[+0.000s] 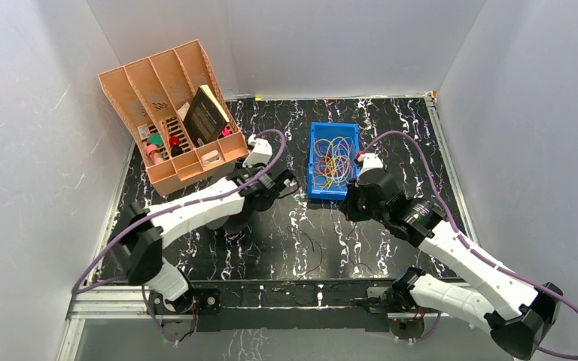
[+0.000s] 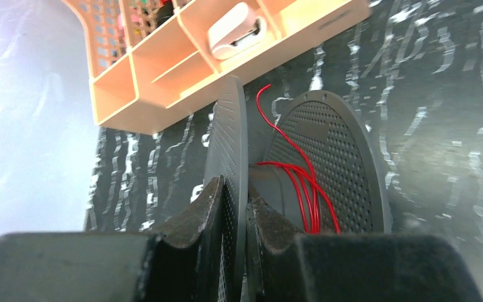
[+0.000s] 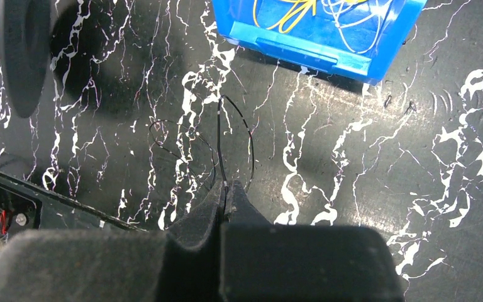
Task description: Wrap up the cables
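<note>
Both sets of jaws are clamped. The left gripper (image 2: 246, 196) bites one flange of a dark perforated spool (image 2: 330, 157), and the right gripper (image 3: 226, 196) pinches a thin dark cable (image 3: 219, 138).

Big stuff first: a peach organizer (image 1: 196, 167) sits in the far-left corner of the worktop (image 1: 286, 256), and a blue bin (image 1: 311, 158) sits mid-way along the far edge with coloured cables (image 1: 333, 159) tangled inside. The spool hangs just left of the bin, with a red cable (image 2: 302, 182) wound on its hub. The dark cable loops loose toward the near edge.

My worry: the spool's only held by one rim, so any tug on the wire could twist it. That hair-thin strand could also slip out of the pinch, and the red tail sticking up might unwind.
</note>
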`<action>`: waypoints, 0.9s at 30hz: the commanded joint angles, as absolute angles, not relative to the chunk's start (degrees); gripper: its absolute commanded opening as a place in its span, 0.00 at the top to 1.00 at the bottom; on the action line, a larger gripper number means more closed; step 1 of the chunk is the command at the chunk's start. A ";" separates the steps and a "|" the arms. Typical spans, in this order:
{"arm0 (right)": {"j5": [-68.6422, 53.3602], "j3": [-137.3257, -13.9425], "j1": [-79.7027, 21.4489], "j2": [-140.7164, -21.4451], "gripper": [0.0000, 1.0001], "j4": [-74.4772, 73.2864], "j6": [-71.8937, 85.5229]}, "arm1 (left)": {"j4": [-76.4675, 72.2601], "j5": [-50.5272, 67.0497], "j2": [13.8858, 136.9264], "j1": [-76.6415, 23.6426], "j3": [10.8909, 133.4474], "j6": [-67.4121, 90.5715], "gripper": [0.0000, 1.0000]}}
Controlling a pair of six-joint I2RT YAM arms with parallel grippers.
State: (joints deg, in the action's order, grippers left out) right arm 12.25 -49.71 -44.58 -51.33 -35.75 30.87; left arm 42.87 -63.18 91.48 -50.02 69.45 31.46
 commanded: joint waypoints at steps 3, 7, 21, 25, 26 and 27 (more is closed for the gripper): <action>13.46 -53.12 -44.27 -49.76 1.00 -34.42 30.43 | 29.37 -54.57 77.33 -51.43 63.10 29.63 1.00; 14.36 -54.68 -44.24 -49.14 1.00 -34.28 30.04 | 20.12 -48.72 69.06 -51.54 57.10 26.41 1.00; 15.36 -58.09 -44.29 -51.18 1.00 -34.28 29.62 | -0.44 -40.39 58.21 -51.60 44.59 22.68 1.00; 15.35 -58.03 -44.29 -51.59 1.00 -34.10 29.62 | -2.87 -40.38 57.99 -51.65 42.32 23.12 1.00; 15.38 -57.97 -44.27 -51.59 1.00 -34.10 29.62 | -2.90 -40.41 58.20 -51.66 42.28 23.18 1.00; 15.42 -57.90 -44.26 -51.58 1.00 -34.04 29.62 | -2.86 -40.42 58.45 -51.62 42.23 23.27 1.00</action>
